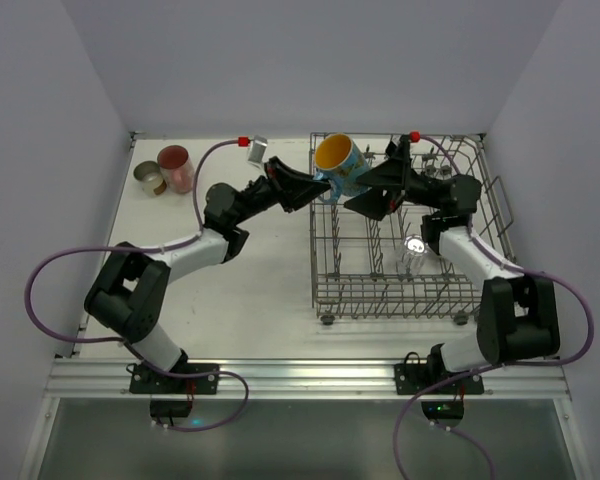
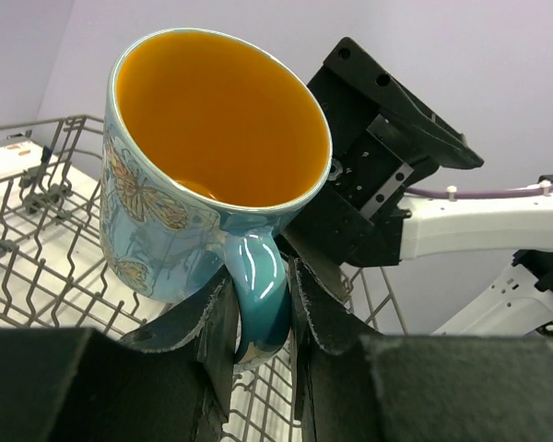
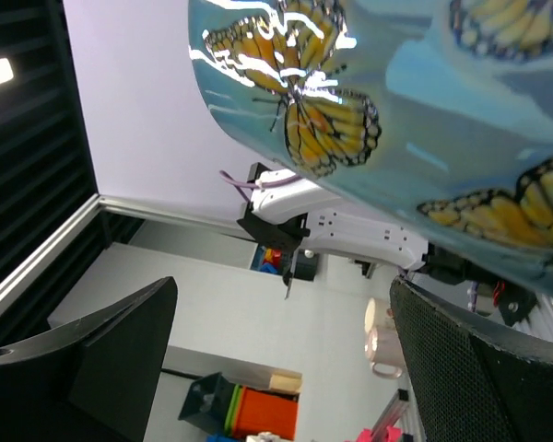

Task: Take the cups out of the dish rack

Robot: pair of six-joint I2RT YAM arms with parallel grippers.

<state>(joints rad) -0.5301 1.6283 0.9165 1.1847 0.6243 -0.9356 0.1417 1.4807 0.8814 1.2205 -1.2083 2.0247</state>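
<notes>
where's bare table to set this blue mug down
Bare table between the rack and the left arm, and the strip in front of the rack. Crowded: the far left corner, two cups there.

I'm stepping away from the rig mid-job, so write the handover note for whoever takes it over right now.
Left gripper: shut on the handle of the blue butterfly mug, holding it above the far left corner of the dish rack.
Right gripper: open, beside the mug, holding nothing.
Done: a tan cup and a pink cup stand at the far left of the table.
Left: set the mug down on the table, then take out the glass in the rack.
</notes>
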